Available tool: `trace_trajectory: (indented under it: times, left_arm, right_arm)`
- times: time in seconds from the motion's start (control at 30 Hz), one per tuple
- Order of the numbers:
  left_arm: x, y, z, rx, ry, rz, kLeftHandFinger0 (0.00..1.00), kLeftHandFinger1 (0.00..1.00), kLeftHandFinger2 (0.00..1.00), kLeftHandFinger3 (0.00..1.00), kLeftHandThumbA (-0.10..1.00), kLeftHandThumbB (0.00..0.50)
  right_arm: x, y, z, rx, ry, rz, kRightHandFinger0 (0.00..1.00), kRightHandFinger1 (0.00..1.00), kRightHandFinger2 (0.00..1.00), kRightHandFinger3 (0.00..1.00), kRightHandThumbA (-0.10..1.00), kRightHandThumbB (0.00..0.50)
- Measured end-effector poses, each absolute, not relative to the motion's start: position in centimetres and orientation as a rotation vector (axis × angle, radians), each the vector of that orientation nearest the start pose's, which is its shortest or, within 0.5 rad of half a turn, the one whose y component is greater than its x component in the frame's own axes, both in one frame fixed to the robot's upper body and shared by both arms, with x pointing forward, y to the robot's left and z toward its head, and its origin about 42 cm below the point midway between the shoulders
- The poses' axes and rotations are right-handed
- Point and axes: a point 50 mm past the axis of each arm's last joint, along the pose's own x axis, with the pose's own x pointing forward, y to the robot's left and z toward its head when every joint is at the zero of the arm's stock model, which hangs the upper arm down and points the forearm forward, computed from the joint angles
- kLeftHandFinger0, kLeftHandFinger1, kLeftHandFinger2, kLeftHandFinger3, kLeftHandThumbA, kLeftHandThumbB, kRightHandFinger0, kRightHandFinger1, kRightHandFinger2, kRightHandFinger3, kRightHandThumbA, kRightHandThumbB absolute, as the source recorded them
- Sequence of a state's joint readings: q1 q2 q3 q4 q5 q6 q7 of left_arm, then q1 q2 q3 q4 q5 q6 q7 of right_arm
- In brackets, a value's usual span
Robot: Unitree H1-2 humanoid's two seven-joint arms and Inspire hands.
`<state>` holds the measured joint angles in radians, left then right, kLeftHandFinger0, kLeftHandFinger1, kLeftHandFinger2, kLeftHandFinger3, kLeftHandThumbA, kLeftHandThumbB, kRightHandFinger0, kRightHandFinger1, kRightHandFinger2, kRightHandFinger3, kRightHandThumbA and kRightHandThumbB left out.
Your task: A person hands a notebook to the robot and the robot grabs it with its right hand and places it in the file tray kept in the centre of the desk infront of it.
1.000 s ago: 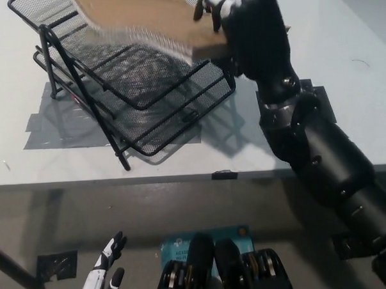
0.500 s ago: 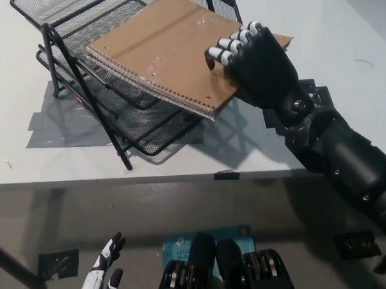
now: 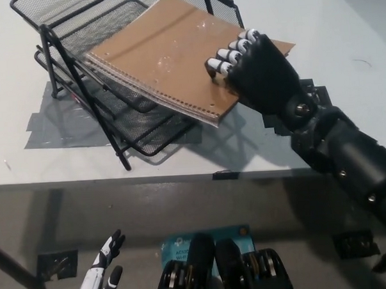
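Brown cardboard is what you see most of: the spiral-bound notebook with the brown card cover [image 3: 176,52] lies tilted over the front of the black wire-mesh file tray [image 3: 107,90], its far-left part above the upper tier, its near-right corner hanging out over the white desk [image 3: 27,168]. Your black right hand [image 3: 257,68] has its fingers clamped on that right edge, fingertips on top of the cover. The white left hand [image 3: 104,276] rests low at the lower left, below the desk edge, fingers apart. Let go now and the notebook will probably slide off the mesh lip towards you, since little of it looks supported. You have open desk to the right; the tray's upright black frame bars [image 3: 82,92] crowd the left.
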<state>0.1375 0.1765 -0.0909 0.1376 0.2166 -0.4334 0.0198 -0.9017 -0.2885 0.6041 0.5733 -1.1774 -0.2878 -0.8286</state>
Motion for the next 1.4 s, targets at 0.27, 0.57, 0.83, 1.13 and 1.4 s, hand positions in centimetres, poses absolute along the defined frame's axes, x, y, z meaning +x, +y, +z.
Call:
trace_trajectory:
  times: [0.27, 0.57, 0.83, 1.13, 1.4]
  left_arm:
    - [22.6, 24.9, 5.4, 0.364, -0.158, -0.149, 1.00, 1.00, 1.00, 1.00, 1.00, 0.318]
    - [23.0, 24.7, 5.7, 0.375, -0.173, -0.159, 0.99, 1.00, 0.99, 1.00, 1.00, 0.303]
    - [23.0, 24.7, 5.7, 0.385, -0.176, -0.162, 0.98, 0.99, 0.97, 1.00, 1.00, 0.347]
    - [23.0, 24.7, 5.7, 0.385, -0.177, -0.161, 0.96, 0.95, 0.91, 1.00, 1.00, 0.333]
    - [23.0, 24.7, 5.8, 0.384, -0.178, -0.161, 0.94, 0.91, 0.88, 0.98, 1.00, 0.332]
  right_arm:
    - [49.2, -8.3, 31.7, -1.186, -1.350, -0.074, 0.00, 0.00, 0.17, 0.38, 0.87, 0.000]
    - [50.3, -4.9, 36.4, -1.102, -1.373, -0.135, 0.00, 0.00, 0.18, 0.41, 1.00, 0.000]
    - [51.1, -4.5, 35.7, -1.130, -1.323, -0.146, 0.00, 0.00, 0.26, 0.45, 0.98, 0.000]
    - [52.8, -5.6, 32.9, -1.226, -1.247, -0.109, 0.00, 0.00, 0.29, 0.30, 0.72, 0.000]
    - [52.9, -6.0, 30.6, -1.295, -1.241, -0.061, 0.00, 0.00, 0.28, 0.42, 0.75, 0.000]
